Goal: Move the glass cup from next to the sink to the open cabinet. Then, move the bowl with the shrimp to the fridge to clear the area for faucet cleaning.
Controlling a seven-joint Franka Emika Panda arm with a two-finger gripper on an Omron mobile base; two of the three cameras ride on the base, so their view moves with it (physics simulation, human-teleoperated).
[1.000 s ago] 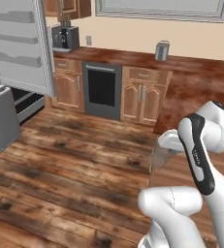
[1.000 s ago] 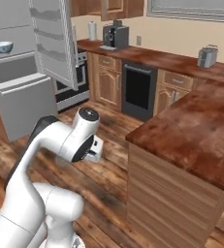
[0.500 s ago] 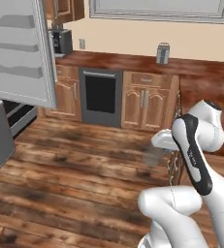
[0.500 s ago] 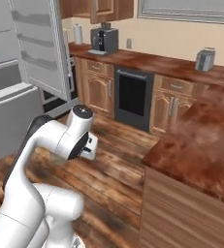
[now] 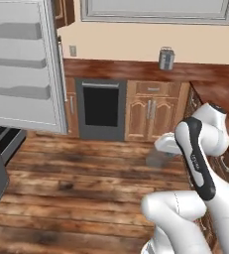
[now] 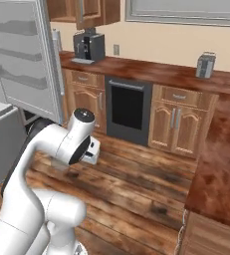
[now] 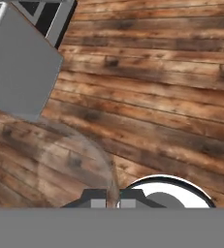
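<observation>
Shifted since a second ago: whole view, base driving; fridge door [image 5: 22, 64] now larger at left. Item: glass cup [image 7: 84, 160], light, rigid, slick, breakable. Carried above plank floor [image 7: 171, 97], thin wall pinched in closed gripper [image 7: 113, 200]. Rim hold suits; gentle force advised.

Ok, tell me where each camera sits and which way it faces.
Left base view: behind-left of the arm, facing the counter wall; arm at lower right.
Right base view: behind-right, same wall; arm lower left.
Hand view: on the hand, looking down at the wood floor; gripper pinches a clear vessel.
Shared: both base views show the fridge door, black appliance, metal canister.
</observation>
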